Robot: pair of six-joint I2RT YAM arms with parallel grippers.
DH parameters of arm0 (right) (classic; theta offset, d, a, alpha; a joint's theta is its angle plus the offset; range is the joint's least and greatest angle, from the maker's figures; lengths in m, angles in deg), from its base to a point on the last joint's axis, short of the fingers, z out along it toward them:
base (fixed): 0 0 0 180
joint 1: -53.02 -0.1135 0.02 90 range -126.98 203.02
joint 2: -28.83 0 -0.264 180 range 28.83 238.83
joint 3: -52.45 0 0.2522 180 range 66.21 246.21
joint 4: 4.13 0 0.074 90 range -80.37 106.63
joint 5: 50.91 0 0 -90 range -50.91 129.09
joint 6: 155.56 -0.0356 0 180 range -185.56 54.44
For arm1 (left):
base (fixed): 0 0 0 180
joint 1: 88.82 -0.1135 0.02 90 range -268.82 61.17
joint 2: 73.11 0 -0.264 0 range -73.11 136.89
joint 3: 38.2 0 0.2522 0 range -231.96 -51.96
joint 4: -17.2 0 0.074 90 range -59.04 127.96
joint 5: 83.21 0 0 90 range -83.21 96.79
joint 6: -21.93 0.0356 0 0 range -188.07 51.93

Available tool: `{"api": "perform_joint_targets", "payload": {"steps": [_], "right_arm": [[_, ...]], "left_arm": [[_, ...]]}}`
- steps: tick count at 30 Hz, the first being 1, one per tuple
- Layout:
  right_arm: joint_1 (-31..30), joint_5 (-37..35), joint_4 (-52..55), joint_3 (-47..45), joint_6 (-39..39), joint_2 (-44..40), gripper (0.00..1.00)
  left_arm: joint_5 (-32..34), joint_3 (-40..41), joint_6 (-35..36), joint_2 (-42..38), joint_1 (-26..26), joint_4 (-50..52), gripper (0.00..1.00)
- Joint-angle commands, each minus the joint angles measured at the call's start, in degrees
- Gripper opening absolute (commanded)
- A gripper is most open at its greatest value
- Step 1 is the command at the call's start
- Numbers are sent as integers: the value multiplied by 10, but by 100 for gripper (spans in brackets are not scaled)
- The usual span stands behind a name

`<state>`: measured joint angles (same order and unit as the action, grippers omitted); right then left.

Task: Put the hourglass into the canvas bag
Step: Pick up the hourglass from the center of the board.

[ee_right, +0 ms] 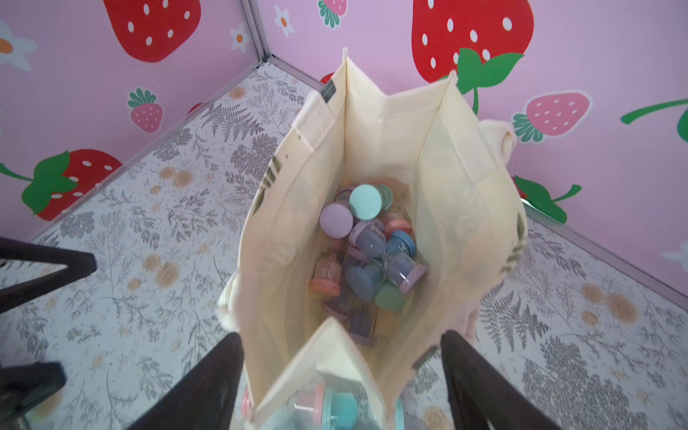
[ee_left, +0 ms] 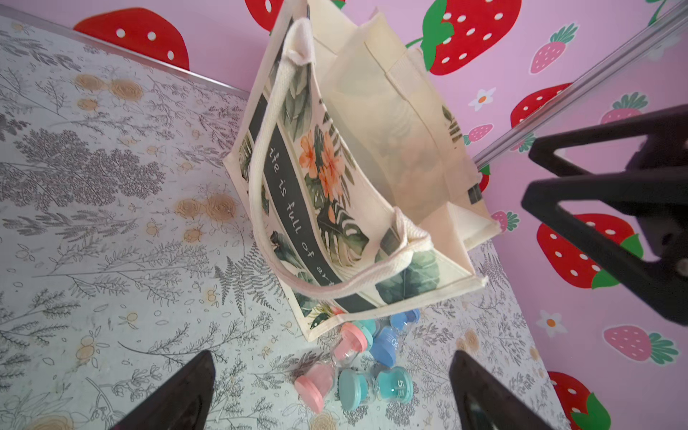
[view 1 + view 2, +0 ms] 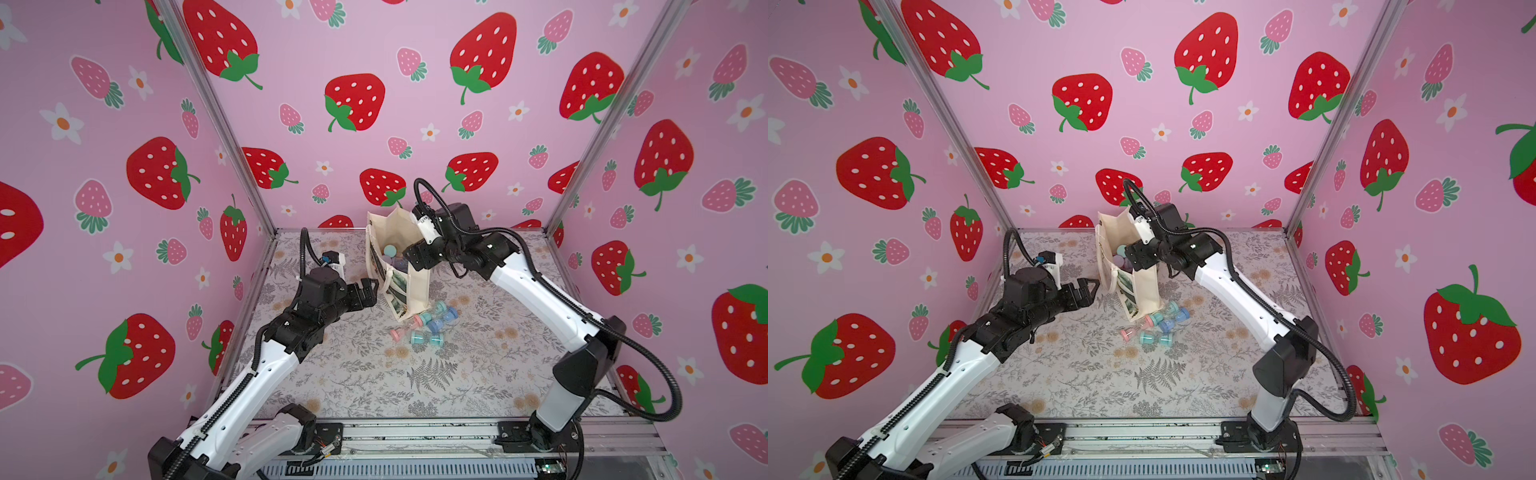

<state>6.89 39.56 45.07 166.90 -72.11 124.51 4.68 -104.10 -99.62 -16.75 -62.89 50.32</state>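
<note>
- In both top views, we see the canvas bag (image 3: 419, 291) (image 3: 1147, 291) standing upright with its mouth open, near the back of the floral table (image 3: 374, 374).
- The right gripper (image 3: 409, 254) (image 3: 1130, 255) hangs over the bag's mouth. From up here we cannot tell how its jaws stand.
- The left gripper (image 3: 370, 291) (image 3: 1087, 291) sits beside the bag's printed front, its fingers spread.
- Loose hourglasses (image 3: 424, 328) (image 3: 1156, 330) in pink, teal and blue lie on the table against the bag's near bottom corner.
- In the left wrist view, we see the left gripper (image 2: 331, 357) with its two fingers wide apart, pointing at the bag (image 2: 335, 186) and the loose hourglasses (image 2: 357, 372) below it. A cream handle droops across the dark lettered band.
- The right gripper (image 2: 528, 175) shows beside the bag, with its fingers apart.
- In the right wrist view, we look straight down into the bag (image 1: 458, 208), where a pile of hourglasses (image 1: 368, 245) covers the bottom.
- The right gripper (image 1: 342, 337) has its fingers spread to either side of the bag's near end.
</note>
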Motion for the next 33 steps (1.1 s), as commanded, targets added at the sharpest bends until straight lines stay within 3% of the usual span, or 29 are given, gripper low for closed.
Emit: {"api": "perform_joint_targets", "payload": {"steps": [1, 7, 16, 25, 33], "right_arm": [[-13, -29, -23, -85, -2, -72, 84], [-16, -10, -59, -254, -17, -176, 84], [-24, 53, -155, -460, -52, -232, 83], [-26, 74, -277, -576, -62, -206, 80], [-26, 59, -348, -594, -45, -146, 79]], "left_arm": [[-3, 23, -21, -19, 21, 13, 99], [27, 54, -34, -44, 77, 26, 99], [79, 100, -64, -62, 142, 32, 99], [103, 136, -89, -62, 168, 17, 99], [121, 145, -100, -54, 174, 11, 99]]}}
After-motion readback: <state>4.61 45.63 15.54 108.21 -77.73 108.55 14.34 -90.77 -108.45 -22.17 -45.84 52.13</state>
